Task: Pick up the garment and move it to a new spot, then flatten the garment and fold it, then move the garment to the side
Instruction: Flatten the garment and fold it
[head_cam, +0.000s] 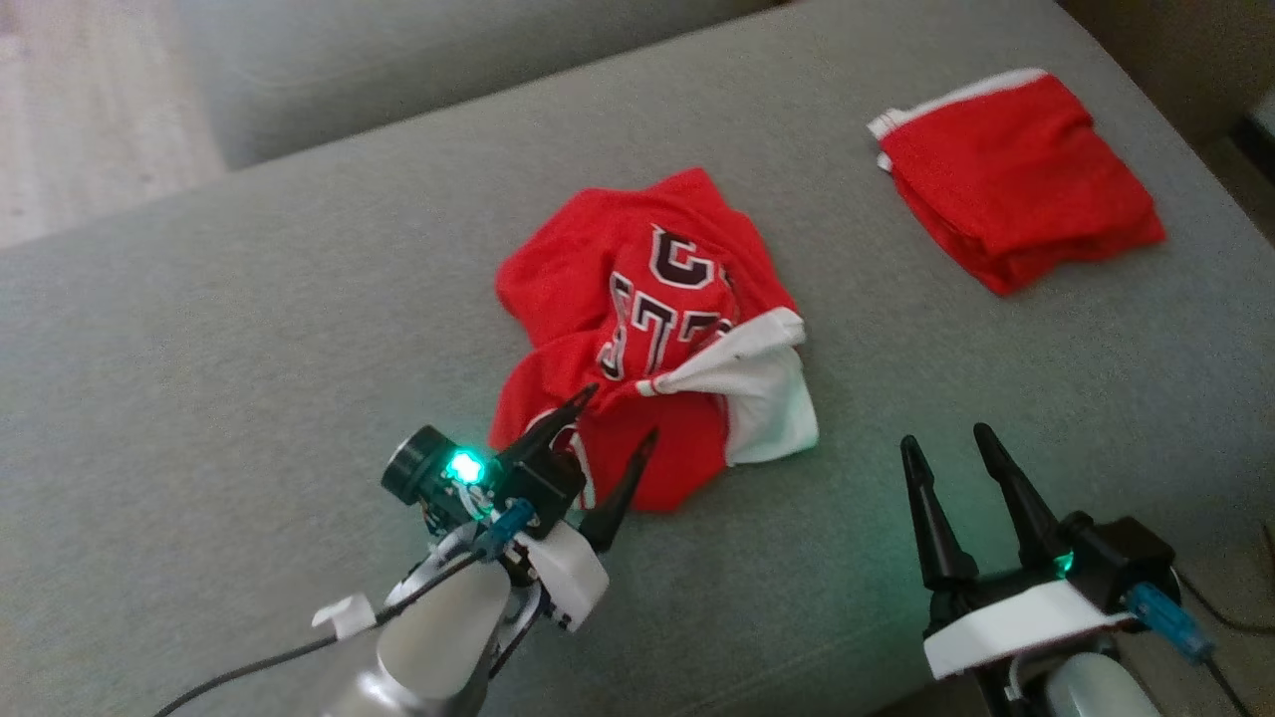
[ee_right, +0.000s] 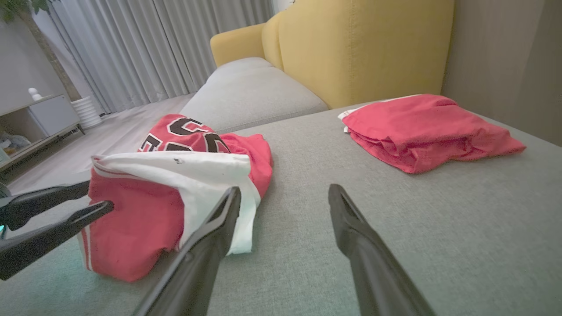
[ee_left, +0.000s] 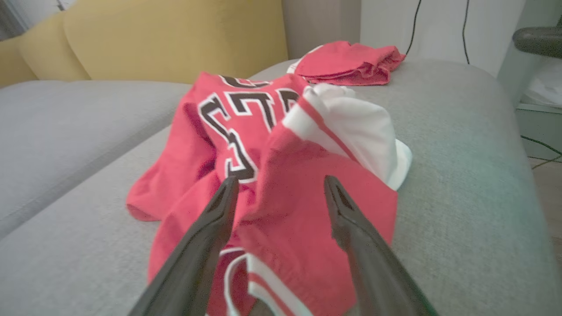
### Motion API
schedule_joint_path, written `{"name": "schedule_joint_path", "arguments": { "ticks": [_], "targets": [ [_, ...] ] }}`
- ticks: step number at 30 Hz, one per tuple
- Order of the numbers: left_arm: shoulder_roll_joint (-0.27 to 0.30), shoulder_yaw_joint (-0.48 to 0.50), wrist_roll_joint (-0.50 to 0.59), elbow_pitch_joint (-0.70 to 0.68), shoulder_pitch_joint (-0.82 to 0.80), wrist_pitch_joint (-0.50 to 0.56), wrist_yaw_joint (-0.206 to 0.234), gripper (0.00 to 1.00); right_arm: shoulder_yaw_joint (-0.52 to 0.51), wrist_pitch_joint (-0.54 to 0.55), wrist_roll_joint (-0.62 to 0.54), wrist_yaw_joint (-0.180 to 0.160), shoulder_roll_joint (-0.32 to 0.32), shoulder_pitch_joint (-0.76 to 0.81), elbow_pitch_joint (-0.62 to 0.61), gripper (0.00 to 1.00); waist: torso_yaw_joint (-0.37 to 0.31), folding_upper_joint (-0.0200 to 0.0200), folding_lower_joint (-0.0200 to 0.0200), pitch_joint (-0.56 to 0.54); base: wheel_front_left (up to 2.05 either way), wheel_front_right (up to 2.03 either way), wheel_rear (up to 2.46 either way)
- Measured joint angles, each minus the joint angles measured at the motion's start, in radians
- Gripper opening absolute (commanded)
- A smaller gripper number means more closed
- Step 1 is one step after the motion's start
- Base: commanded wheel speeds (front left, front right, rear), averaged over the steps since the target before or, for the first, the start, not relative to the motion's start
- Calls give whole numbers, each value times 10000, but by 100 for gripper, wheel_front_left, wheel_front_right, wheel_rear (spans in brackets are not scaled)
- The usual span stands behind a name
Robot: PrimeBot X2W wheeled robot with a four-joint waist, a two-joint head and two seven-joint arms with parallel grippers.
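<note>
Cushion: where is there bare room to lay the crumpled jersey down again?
The widest bare cushion is left of the jersey. A narrower strip lies between jersey and folded cloth. It is bare too ahead of the right tool. It is crowded at the jersey's near edge, by the left tool.

The crumpled jersey (head_cam: 558, 269) folds its lettering (head_cam: 669, 299) into itself, so it cannot be read whole, and the jaws of the left gripper (head_cam: 623, 410) cover part of its near hem. What garment the folded red piece (head_cam: 1016, 179) is cannot be told
</note>
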Motion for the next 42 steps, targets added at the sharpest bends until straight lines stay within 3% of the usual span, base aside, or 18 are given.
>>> {"name": "schedule_joint_path", "arguments": {
  "ticks": [1,2,3,6,10,17,21,25,29,33,36,37,38,42],
  "targets": [
    [-19,-127,-54,157,-79,0,-117,89,21,0,27,0,0,-23,0,100,-124,0,0,104,0,0,0],
    [-17,-295,-115,320,-129,0,-238,30,42,0,58,0,0,-50,4,100,-233,0,0,196,0,0,0],
    [-19,-445,-180,485,-169,0,-345,0,67,0,58,0,-2,-85,4,100,-335,0,-1,277,0,0,0],
    [0,-698,-226,305,-274,0,-416,0,130,0,56,0,0,-128,10,100,-598,0,0,428,0,0,0],
    [-13,-932,-130,-1020,-852,-2,-416,0,132,0,56,0,6,-126,52,100,-704,0,-2,348,0,0,0],
    [63,-1197,537,-2660,-3348,-2,-587,0,196,0,56,0,36,-106,134,100,-672,0,-3,-104,0,0,0],
    [495,-830,717,-3106,-5380,-13,-600,0,286,0,58,0,33,-85,207,100,-686,0,-4,-455,0,0,0],
    [1281,-8,771,-3070,-6645,-19,-581,0,226,0,58,0,29,-1,199,100,-622,0,-5,-739,0,0,0],
    [2142,487,554,-2763,-6192,-46,-527,0,81,0,58,-2,56,341,140,100,-383,0,-5,-779,0,0,0],
    [2951,713,226,-2128,-4120,-40,-431,0,-84,0,100,0,96,472,113,100,-75,0,-3,-546,0,0,0],
    [3335,895,0,-1379,-2661,-25,-121,0,-132,0,104,0,98,470,84,100,182,0,-2,-245,0,0,0],
    [3409,1041,-81,-1037,-2346,-6,19,71,-119,0,125,0,100,452,86,100,273,0,-1,-143,0,0,0],
    [3482,1137,-148,-696,-2153,0,123,100,-104,0,144,0,100,417,86,100,365,0,-2,-47,0,0,0],
    [3476,1632,-508,-127,-1979,0,420,100,-105,0,144,0,98,172,75,100,765,0,-1,233,0,0,0]
  ]
}}
